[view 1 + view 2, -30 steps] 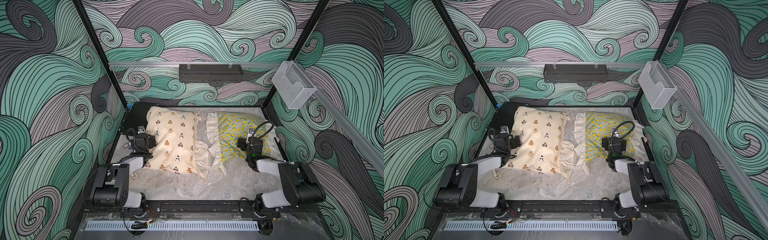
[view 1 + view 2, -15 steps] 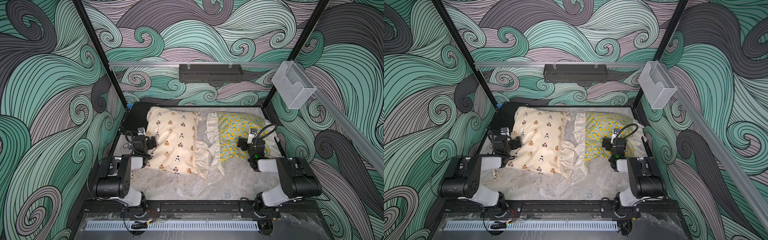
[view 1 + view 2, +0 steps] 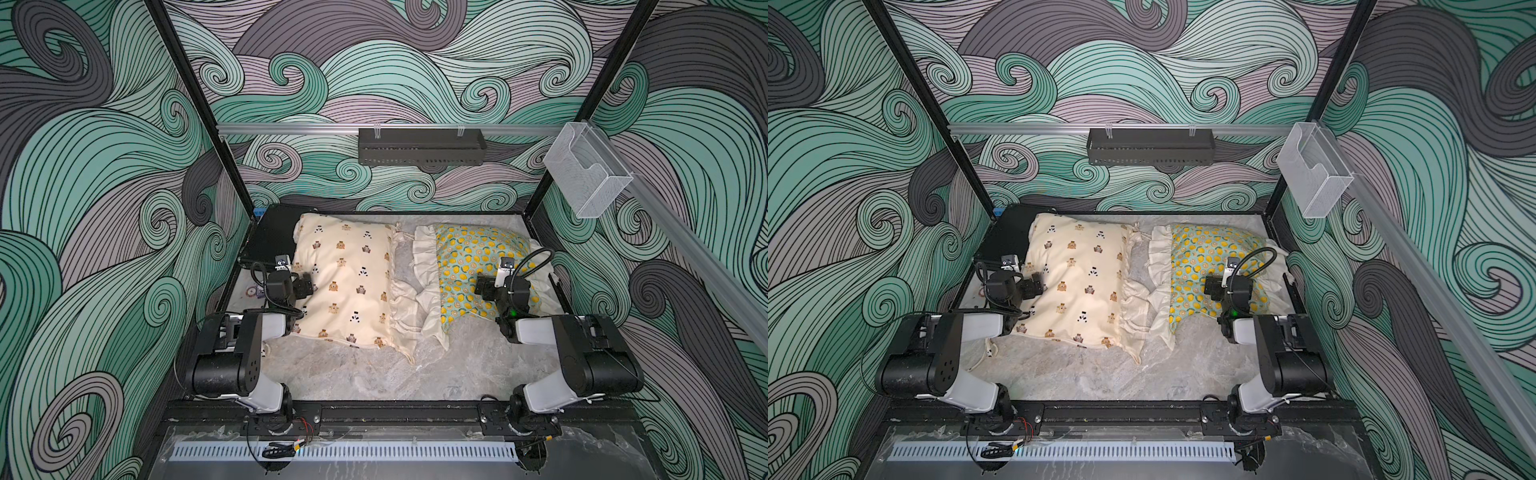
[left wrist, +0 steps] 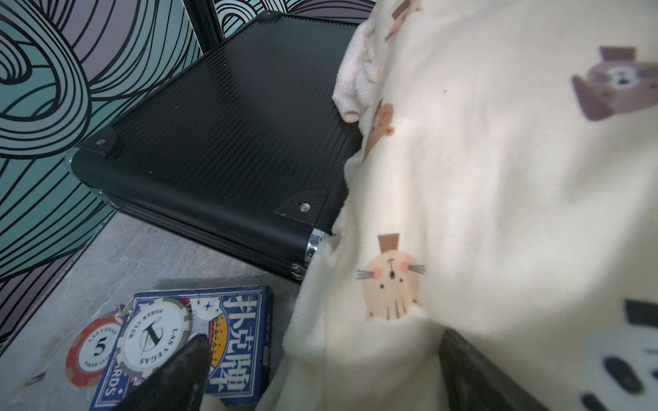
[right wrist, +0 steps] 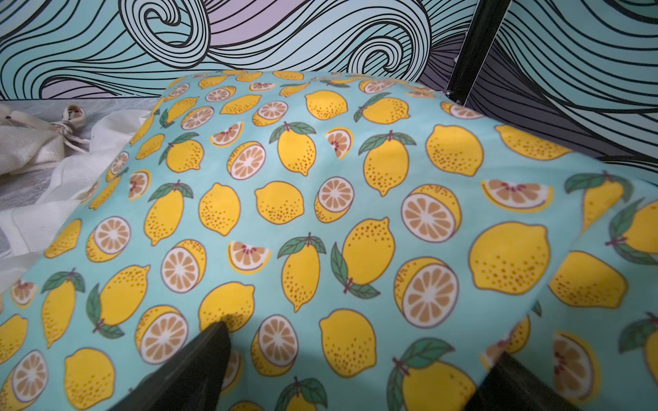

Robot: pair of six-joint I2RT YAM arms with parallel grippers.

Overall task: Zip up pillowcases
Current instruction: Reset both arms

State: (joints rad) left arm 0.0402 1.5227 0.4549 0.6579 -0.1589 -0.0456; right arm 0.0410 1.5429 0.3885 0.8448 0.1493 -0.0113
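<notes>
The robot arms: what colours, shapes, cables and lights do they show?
The left arm and right arm have black cylindrical joints and pale grey shells. A black cable loops at each wrist; a green light glows on the right. The fingers are black.

Readable print appears only in the left wrist view, on three items lying near the black case [image 4: 228, 142]. A blue card box [image 4: 242, 327] close to the case shows large white Chinese characters, 扑克牌, and the letters "RDS". A grey-and-white poker chip [image 4: 151, 338] lying on the box reads "LAS VEGAS POKER CLUB" around a "1". A red chip [image 4: 89, 350] beside the box, farther from the case, has the same words around a "5".
</notes>
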